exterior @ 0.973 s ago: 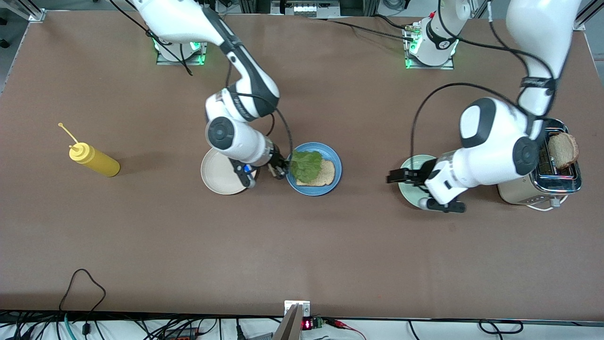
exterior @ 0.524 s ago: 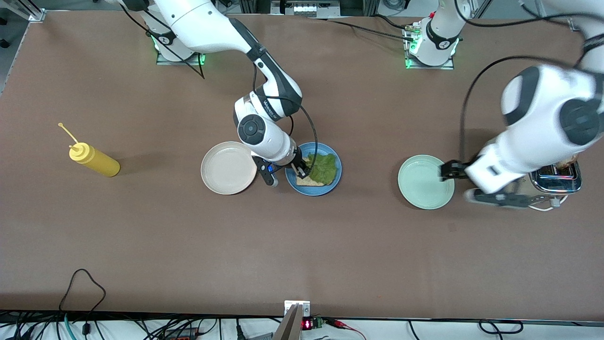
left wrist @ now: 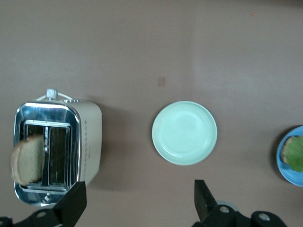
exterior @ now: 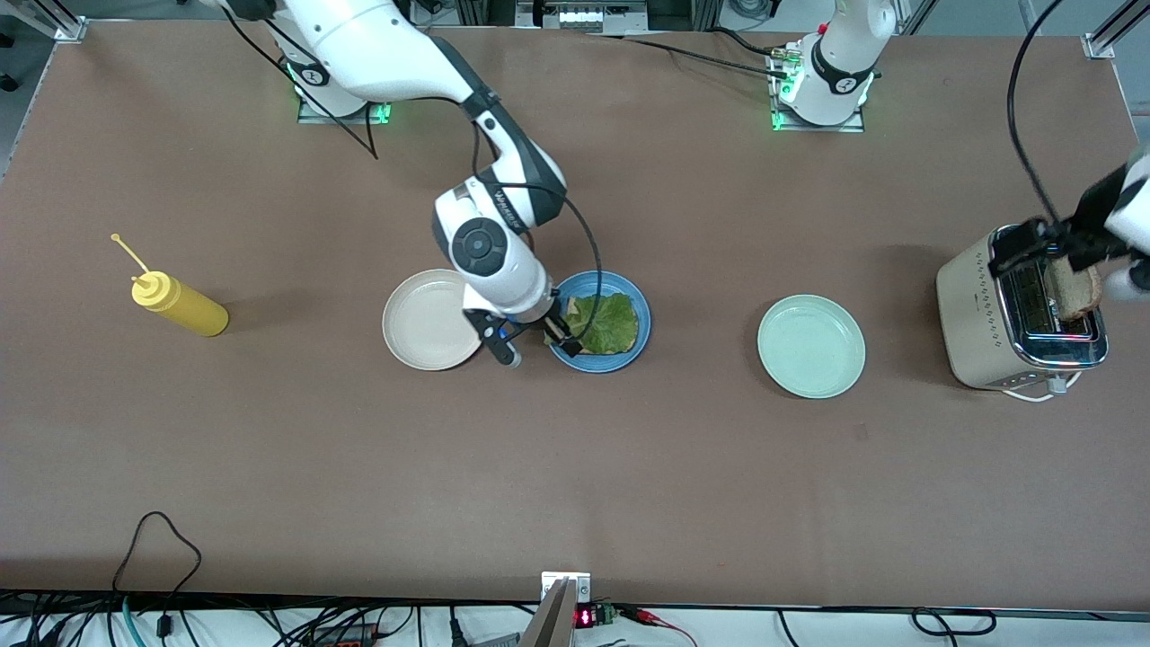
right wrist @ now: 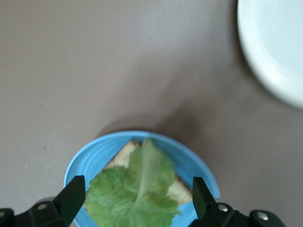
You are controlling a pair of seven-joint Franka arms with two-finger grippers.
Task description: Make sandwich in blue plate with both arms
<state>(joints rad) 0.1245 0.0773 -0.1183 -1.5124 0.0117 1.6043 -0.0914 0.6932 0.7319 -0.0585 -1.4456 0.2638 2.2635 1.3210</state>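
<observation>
A brown matte table (exterior: pixel 575 467) fills the scene, with cables along its near edge and the arm bases on metal plates along its top edge. The blue plate (exterior: pixel 561 352) sits mid-table, holding a bread slice (right wrist: pixel 124 156) with a lettuce leaf (exterior: pixel 609 322) lying flat over it. Beside the blue plate toward the right arm's end is a cream plate (exterior: pixel 422 319), and farther that way a yellow squeeze bottle (exterior: pixel 177 305) lies tilted. Toward the left arm's end of the blue plate rests a mint-green plate (exterior: pixel 811 346), then a toaster (exterior: pixel 975 310) with a second bread slice (exterior: pixel 1076 289) standing in its slot. The right gripper (right wrist: pixel 136 201) hovers over the blue plate, jaws spread wide and empty. The left gripper (left wrist: pixel 137 203) is over the toaster, jaws wide apart, gripping nothing.
</observation>
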